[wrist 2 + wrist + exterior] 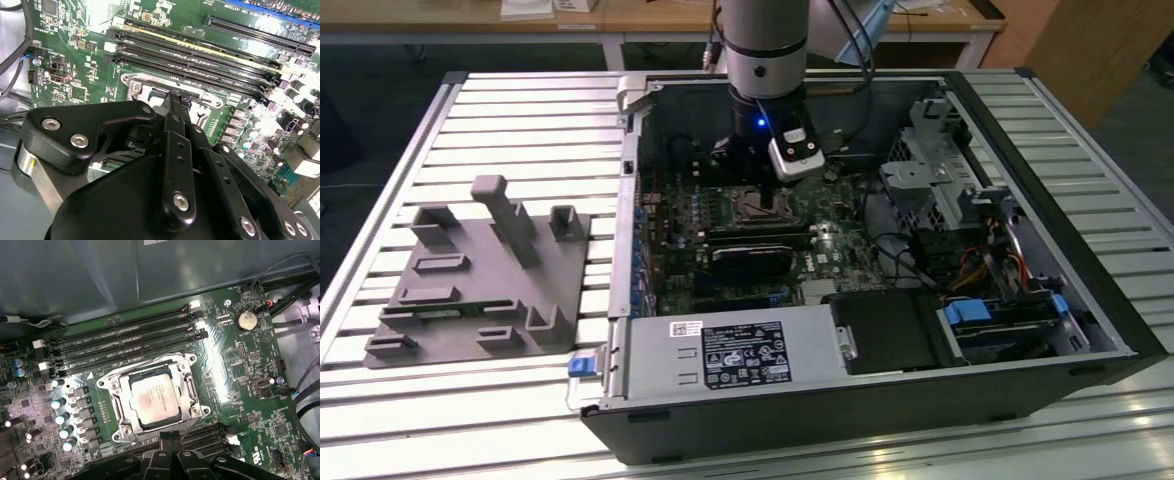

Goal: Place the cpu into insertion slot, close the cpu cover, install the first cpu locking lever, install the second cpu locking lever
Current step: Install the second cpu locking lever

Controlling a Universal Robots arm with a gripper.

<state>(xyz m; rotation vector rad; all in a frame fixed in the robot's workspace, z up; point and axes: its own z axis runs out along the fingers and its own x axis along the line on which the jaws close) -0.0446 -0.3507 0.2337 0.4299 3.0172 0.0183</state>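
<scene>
In the first wrist view the cpu (pixel 152 400), a pale silver square chip, lies flat inside the insertion slot (pixel 108 390). The cpu cover (pixel 186 389), a thin silver frame, lies down around it. My gripper (pixel 166 439) is just beside the slot's edge, with its black fingers pressed together and nothing visible between them. The second wrist view shows the shut fingertips (pixel 173 96) pointing at the slot's rim (pixel 142 85). In the exterior view the gripper (pixel 754 160) hangs low inside the open computer case, right over the slot (pixel 754 206). I cannot make out how the locking levers stand.
Long black memory slots (pixel 125 340) run beside the socket, with capacitors (pixel 60 410) and a coin battery (pixel 245 319) nearby. Cables (pixel 295 390) crowd one board edge. The case holds a power supply (pixel 720 350) and drive cage (pixel 947 180). A grey fixture (pixel 480 280) sits on the table.
</scene>
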